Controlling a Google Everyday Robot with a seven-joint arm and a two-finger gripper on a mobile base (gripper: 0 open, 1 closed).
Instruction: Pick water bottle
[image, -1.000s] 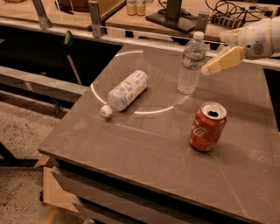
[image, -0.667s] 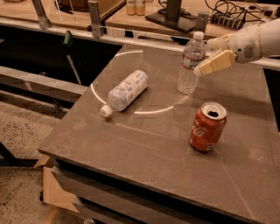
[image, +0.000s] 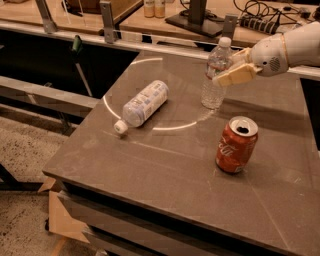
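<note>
The water bottle (image: 215, 80) stands upright at the back right of the grey table (image: 165, 170); it is slim, clear and ribbed with a white cap. My gripper (image: 229, 66) reaches in from the right at the bottle's shoulder. It is closing, a little under half open. One cream finger (image: 235, 75) lies across the front of the bottle and the other shows just behind it. The bottle still stands on the table.
A wider bottle with a pale label (image: 144, 103) lies on its side left of centre, cap toward the front. A red open can (image: 236, 145) stands in front of the water bottle. Behind the table runs a rail and a wooden bench (image: 150, 15) with cables.
My gripper has moved left from beside the bottle until its fingers straddle the bottle's shoulder. The bottle, the can and the lying bottle have not moved.
</note>
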